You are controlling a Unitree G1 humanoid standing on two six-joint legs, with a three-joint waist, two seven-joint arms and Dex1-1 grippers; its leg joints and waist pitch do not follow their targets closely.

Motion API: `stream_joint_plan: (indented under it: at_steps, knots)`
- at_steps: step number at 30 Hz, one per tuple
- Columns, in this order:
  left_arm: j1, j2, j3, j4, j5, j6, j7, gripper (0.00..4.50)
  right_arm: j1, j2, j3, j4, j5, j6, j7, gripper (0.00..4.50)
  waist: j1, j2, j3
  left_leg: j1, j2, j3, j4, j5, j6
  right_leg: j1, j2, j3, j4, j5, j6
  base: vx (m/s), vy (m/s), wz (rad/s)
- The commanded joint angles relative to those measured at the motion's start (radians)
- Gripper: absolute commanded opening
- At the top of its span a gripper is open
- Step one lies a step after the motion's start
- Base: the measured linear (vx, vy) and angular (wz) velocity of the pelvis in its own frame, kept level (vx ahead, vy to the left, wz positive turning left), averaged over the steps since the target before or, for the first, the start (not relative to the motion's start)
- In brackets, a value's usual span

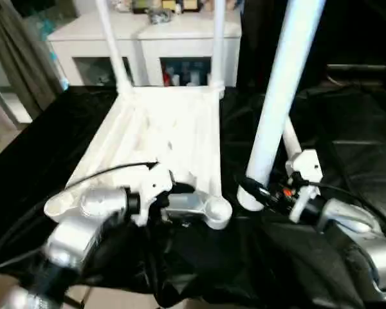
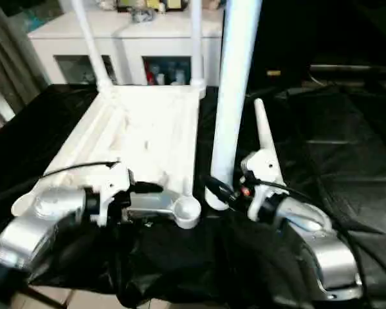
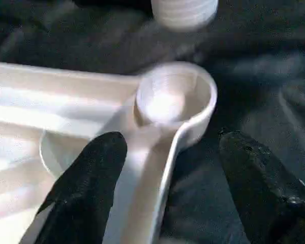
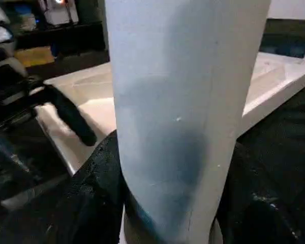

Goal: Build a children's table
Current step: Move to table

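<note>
- While the right gripper (image 2: 213, 192) is clamped low on an upright white leg (image 1: 280, 96), the stiff, smooth tube is judged light but slippery; a grip near the threaded end suits it.
- Left gripper (image 3: 168, 168) is held open astride the tabletop (image 1: 161, 135) rim, beside an empty corner socket (image 3: 175, 96).
- Two fitted legs (image 1: 112, 45) are seen at the far corners of the upturned tabletop on the black cloth (image 1: 347, 129).
</note>
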Motion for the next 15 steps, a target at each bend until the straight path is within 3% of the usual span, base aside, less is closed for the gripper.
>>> stream_joint_plan:
  at_steps: [1, 2, 3, 4, 7, 9, 10, 11, 15]
  knots:
    - [-0.046, 0.026, -0.025, 0.063, 0.032, -0.037, -0.062, 3.00, 0.003, -0.002, 0.013, -0.004, -0.005, -0.021, 0.014, 1.93, 0.000, -0.003, -0.056, 0.006, 0.089, -0.035, -0.101, -0.273, -0.002, 0.021, -0.060, 0.036, -0.081, -0.140, -0.249, 0.000, 0.000, 0.00]
    - [-0.049, 0.028, -0.026, 0.066, 0.033, -0.038, -0.066, 3.00, 0.004, -0.002, 0.014, -0.005, -0.006, -0.021, 0.014, 1.93, 0.001, -0.005, -0.062, 0.001, 0.089, -0.035, -0.097, -0.212, 0.014, 0.026, -0.060, 0.033, -0.071, -0.035, -0.270, 0.000, 0.000, 0.00]
    - [-0.059, 0.033, -0.030, 0.079, 0.033, -0.041, -0.083, 2.79, 0.008, -0.001, 0.017, -0.008, -0.007, -0.023, 0.015, 1.93, 0.003, 0.001, -0.066, -0.001, 0.089, -0.035, -0.094, -0.178, 0.024, 0.028, -0.061, 0.031, -0.065, 0.024, -0.280, 0.000, 0.000, 0.00]
    - [-0.083, 0.042, -0.040, 0.116, 0.037, -0.051, -0.122, 2.66, 0.017, -0.001, 0.024, -0.009, -0.014, -0.033, 0.019, 1.93, 0.006, 0.000, -0.073, -0.002, 0.087, -0.030, -0.080, -0.081, 0.070, 0.028, -0.061, 0.027, -0.055, 0.162, -0.306, 0.000, 0.000, 0.00]
    - [-0.092, 0.042, -0.040, 0.133, 0.042, -0.063, -0.125, 2.51, 0.020, -0.001, 0.029, -0.009, -0.018, -0.037, 0.019, 1.93, 0.010, -0.002, -0.078, -0.007, 0.086, -0.026, -0.071, -0.030, 0.110, 0.027, -0.063, 0.023, -0.049, 0.222, -0.331, 0.000, 0.000, 0.00]
    - [-0.116, 0.035, -0.038, 0.189, 0.046, -0.092, -0.151, 2.41, 0.024, 0.006, 0.038, -0.012, -0.016, -0.039, 0.020, 1.93, 0.012, -0.002, -0.075, -0.011, 0.088, -0.025, -0.071, -0.033, 0.125, 0.026, -0.064, 0.020, -0.049, 0.208, -0.338, 0.000, 0.000, 0.00]
    - [-0.122, 0.032, -0.038, 0.206, 0.046, -0.099, -0.163, 2.23, 0.024, 0.007, 0.040, -0.012, -0.017, -0.041, 0.022, 1.93, 0.012, -0.001, -0.072, -0.009, 0.089, -0.023, -0.075, -0.071, 0.122, 0.023, -0.062, 0.020, -0.054, 0.153, -0.341, 0.000, 0.000, 0.00]
    - [-0.128, 0.029, -0.037, 0.223, 0.046, -0.109, -0.173, 2.23, 0.024, 0.007, 0.043, -0.012, -0.017, -0.043, 0.022, 1.93, 0.013, 0.003, -0.069, -0.007, 0.093, -0.024, -0.080, -0.114, 0.109, 0.023, -0.063, 0.021, -0.056, 0.099, -0.344, 0.000, 0.000, 0.00]
    - [-0.141, 0.018, -0.036, 0.267, 0.049, -0.133, -0.188, 1.98, 0.018, 0.009, 0.043, 0.000, -0.020, -0.052, 0.024, 1.93, 0.011, 0.000, -0.061, -0.002, 0.100, -0.018, -0.093, -0.216, 0.063, 0.019, -0.063, 0.024, -0.064, -0.007, -0.340, 0.000, 0.000, 0.00]
